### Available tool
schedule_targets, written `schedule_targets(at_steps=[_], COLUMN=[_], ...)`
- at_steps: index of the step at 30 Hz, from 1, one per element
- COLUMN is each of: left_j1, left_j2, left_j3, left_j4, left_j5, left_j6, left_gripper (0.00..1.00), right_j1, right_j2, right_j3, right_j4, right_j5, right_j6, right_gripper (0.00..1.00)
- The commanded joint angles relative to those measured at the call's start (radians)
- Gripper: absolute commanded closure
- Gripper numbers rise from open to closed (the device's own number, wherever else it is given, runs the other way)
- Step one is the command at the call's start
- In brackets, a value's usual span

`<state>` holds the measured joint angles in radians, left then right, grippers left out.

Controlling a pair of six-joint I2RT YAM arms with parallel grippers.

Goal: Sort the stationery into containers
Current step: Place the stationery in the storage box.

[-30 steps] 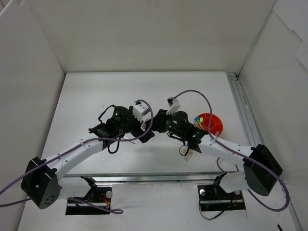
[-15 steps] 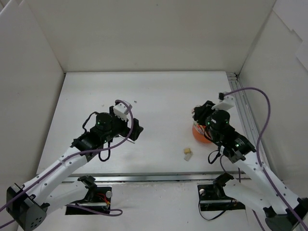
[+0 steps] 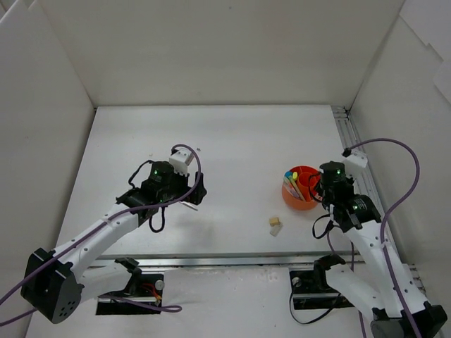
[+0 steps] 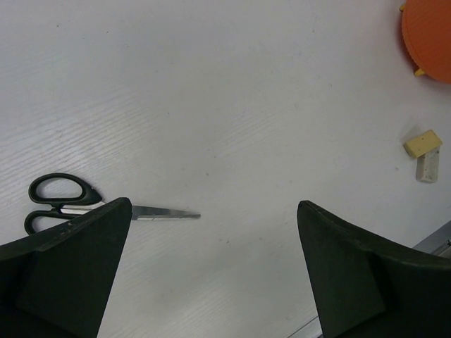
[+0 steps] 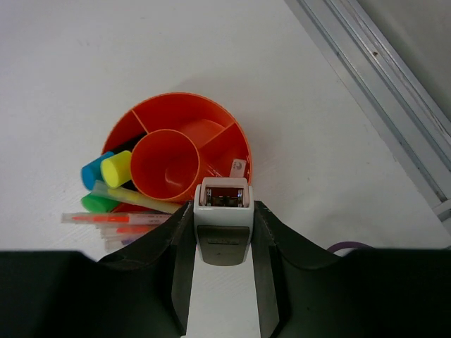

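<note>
The right tool [image 5: 222, 211] is clamped on a small white block [image 5: 222, 236] with a metal-looking end. I cannot tell what the block is. In the wrist view it sits at the near rim of the orange-red pot [image 5: 176, 105], at the centre of the frame. From above, this tool shows just right of the pot [image 3: 296, 205], in the right half of the frame.

The step in hand looks like dropping the block into a compartment. The left side of the pot is already crowded with highlighters [image 5: 116, 169] capped blue, yellow and green, and thin pens [image 5: 116, 219] poke out over the rim. The round middle cup looks empty, and the lower-right compartment holds only a pinkish clip [image 5: 238, 167].

To do it well, carry the block a little further in, so that it hangs wholly inside one wall and not astride the rim. Come down low before letting go, since a hard block may bounce out. Keep clear of the pens.

The left tool [image 4: 213, 205] is spread wide and empty over the bare surface [image 4: 232, 91]. Black-handled scissors [image 4: 63, 201] lie at its lower left. Two erasers [image 4: 423, 143], one beige and one white, lie touching at the right edge. Either would suit it next.
</note>
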<state>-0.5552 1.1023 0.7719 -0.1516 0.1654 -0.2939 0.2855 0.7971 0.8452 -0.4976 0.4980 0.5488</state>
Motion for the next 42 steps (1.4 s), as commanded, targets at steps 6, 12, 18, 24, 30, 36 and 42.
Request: schedule_targets(at_steps=[6, 12, 18, 24, 30, 36, 42], left_j1=[0.041, 0.051, 0.060, 0.069, 0.069, 0.069, 0.069], left_j2=[-0.016, -0.016, 0.004, 0.004, -0.015, -0.028, -0.039], left_j3=[0.010, 0.010, 0.020, 0.020, 0.013, 0.010, 0.010], left_j4=[0.030, 0.035, 0.034, 0.021, 0.015, 0.012, 0.009], left_j5=[0.029, 0.042, 0.040, 0.034, 0.029, 0.039, 0.049], left_j6=[-0.027, -0.019, -0.021, -0.022, -0.021, -0.022, -0.024], left_gripper=[0.01, 0.01, 0.00, 0.00, 0.00, 0.00, 0.01], right_j1=[-0.164, -0.273, -0.336, -0.351, -0.348, -0.350, -0.329], right_j2=[0.177, 0.214, 0.261, 0.307, 0.286, 0.200, 0.104], right_j3=[-0.012, -0.061, -0.086, -0.092, -0.095, -0.092, -0.055], right_j4=[0.120, 0.220, 0.248, 0.271, 0.269, 0.263, 0.223], right_j5=[-0.146, -0.363, -0.438, -0.450, -0.438, -0.440, -0.435], right_j6=[0.011, 0.014, 0.023, 0.039, 0.049, 0.048, -0.010], right_gripper=[1.00, 1.00, 1.00, 0.94, 0.68, 0.48, 0.33])
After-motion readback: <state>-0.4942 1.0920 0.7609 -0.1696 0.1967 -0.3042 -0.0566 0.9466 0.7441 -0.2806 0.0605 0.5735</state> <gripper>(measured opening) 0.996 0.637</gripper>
